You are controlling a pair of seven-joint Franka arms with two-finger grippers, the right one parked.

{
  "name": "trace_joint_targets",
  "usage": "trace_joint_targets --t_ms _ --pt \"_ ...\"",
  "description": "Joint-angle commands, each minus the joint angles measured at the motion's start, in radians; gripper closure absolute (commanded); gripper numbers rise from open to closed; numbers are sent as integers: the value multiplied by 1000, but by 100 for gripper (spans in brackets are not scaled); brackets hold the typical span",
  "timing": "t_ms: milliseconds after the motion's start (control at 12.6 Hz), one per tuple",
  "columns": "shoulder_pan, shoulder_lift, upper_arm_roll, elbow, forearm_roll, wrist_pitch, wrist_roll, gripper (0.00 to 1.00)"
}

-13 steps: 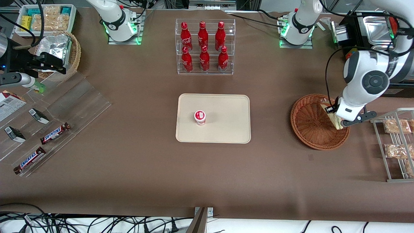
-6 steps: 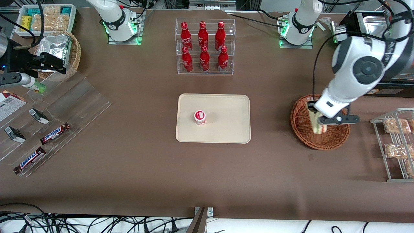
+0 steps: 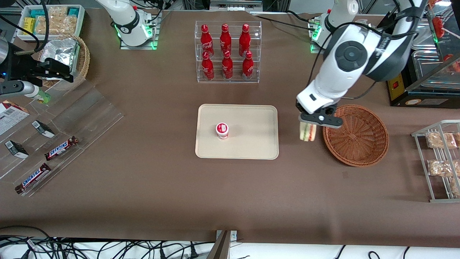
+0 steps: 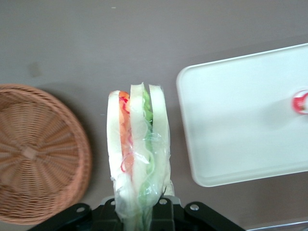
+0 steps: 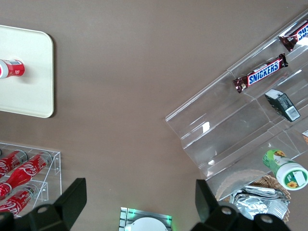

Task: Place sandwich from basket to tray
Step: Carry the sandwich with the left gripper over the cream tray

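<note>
Sandwich (image 3: pixel 308 132) carried off basket (image 3: pixel 355 135), claw (image 3: pixel 317 120) fingertips hidden

basket (image 3: pixel 355 135): woven wicker | tray (image 3: pixel 251 144): smooth matt plastic | sandwich (image 4: pixel 137 144): glossy film

A brown table covering (image 3: pixel 151 180) spreads across the whole work surface, evenly lit from above, with soft creases near its front edge. Along that edge, black cables (image 3: pixel 107 248) tangle over a white strip. A clear acrylic rack (image 3: pixel 228 52) of red bottles stands at the table's back. A stepped clear acrylic display (image 3: pixel 57 133) lies toward the parked arm's end.
</note>
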Motion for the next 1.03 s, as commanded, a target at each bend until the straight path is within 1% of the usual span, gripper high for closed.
trace_joint_targets --t_ms 0,159,317,397,714,952 --pt "-78 92 -1 75 -1 -23 -87 100" --pt "-128 152 5 98 7 -18 -147 100" --pt "-158 207 1 101 98 -11 -225 100" --pt "-164 238 0 103 126 -2 -262 100" --pt "-218 365 10 195 134 11 -302 100" --pt "-247 455 8 224 246 14 -393 100"
